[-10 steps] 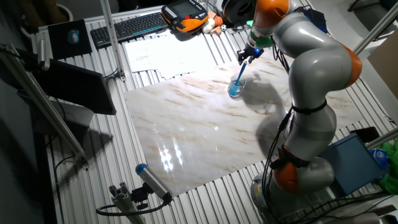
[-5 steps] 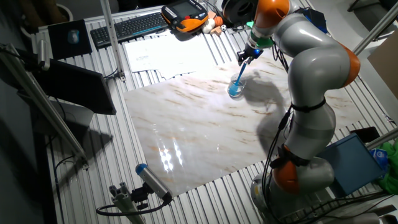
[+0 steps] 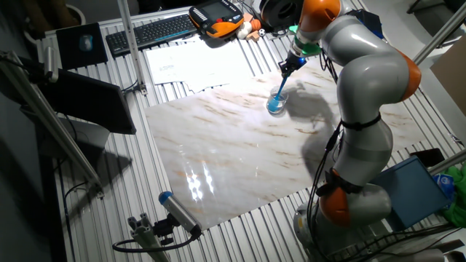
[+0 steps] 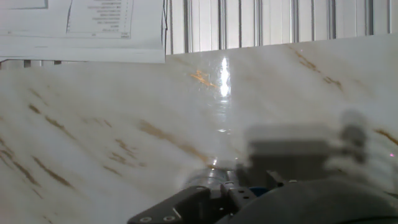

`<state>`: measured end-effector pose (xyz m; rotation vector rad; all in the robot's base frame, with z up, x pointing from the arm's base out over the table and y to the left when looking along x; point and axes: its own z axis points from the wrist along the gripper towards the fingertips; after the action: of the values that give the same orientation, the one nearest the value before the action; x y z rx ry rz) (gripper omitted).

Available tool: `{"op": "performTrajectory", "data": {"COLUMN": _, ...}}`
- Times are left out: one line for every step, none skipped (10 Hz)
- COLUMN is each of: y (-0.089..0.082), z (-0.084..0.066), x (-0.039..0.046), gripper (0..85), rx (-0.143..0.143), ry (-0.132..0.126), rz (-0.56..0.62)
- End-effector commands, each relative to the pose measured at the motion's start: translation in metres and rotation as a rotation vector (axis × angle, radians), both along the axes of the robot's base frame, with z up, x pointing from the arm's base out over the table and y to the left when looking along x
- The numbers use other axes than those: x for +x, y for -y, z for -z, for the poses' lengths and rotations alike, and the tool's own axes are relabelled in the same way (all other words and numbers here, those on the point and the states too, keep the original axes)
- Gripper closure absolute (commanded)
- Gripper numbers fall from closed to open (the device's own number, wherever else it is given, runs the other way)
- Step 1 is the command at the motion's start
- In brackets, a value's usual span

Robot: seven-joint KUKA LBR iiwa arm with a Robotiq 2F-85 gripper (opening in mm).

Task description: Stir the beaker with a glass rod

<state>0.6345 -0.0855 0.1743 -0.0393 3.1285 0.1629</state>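
Observation:
The beaker [image 3: 275, 105], small and clear with the rod's wide blue end in it, stands on the marble slab [image 3: 233, 153] near its far right part. The glass rod [image 3: 281, 87], blue and thin with a wide lower end, slants from my gripper [image 3: 288, 68] down into the beaker. The gripper is above and just right of the beaker, shut on the rod's upper end. In the hand view the faint clear streak running away from the fingers [image 4: 186, 202] is glare on the slab. The beaker is a blur at the bottom of that view.
A thick grey cylinder with a blue tip [image 3: 178, 211] lies at the slab's near left corner. Papers [image 3: 193, 62], a keyboard [image 3: 156, 30] and an orange pendant [image 3: 217, 18] lie beyond the slab. A blue box [image 3: 415, 189] sits at the right by the arm's base.
The gripper has held nearly still, and the rod slants as before. The rod's lower end stays in the beaker, which has not moved.

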Motion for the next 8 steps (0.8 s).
{"op": "performTrajectory", "data": {"y": -0.001, "z": -0.002, "x": -0.0010, "gripper": 68.0, "rx": 0.008, "ry": -0.013, "rz": -0.007}}
{"op": "performTrajectory", "data": {"y": -0.003, "z": -0.005, "x": -0.0024, "gripper": 85.0, "rx": 0.012, "ry": -0.023, "rz": -0.013}}
{"op": "performTrajectory", "data": {"y": -0.006, "z": -0.008, "x": -0.0043, "gripper": 85.0, "rx": 0.014, "ry": -0.024, "rz": -0.013}}
{"op": "performTrajectory", "data": {"y": -0.010, "z": -0.010, "x": -0.0067, "gripper": 85.0, "rx": 0.014, "ry": -0.024, "rz": -0.012}}
{"op": "performTrajectory", "data": {"y": -0.014, "z": -0.012, "x": -0.0104, "gripper": 85.0, "rx": 0.017, "ry": -0.025, "rz": -0.009}}
{"op": "performTrajectory", "data": {"y": -0.019, "z": -0.016, "x": -0.0157, "gripper": 85.0, "rx": 0.020, "ry": -0.025, "rz": -0.004}}
{"op": "performTrajectory", "data": {"y": -0.023, "z": -0.020, "x": -0.0220, "gripper": 85.0, "rx": 0.011, "ry": -0.026, "rz": 0.000}}
{"op": "performTrajectory", "data": {"y": -0.025, "z": -0.027, "x": -0.0286, "gripper": 85.0, "rx": 0.000, "ry": -0.023, "rz": 0.007}}
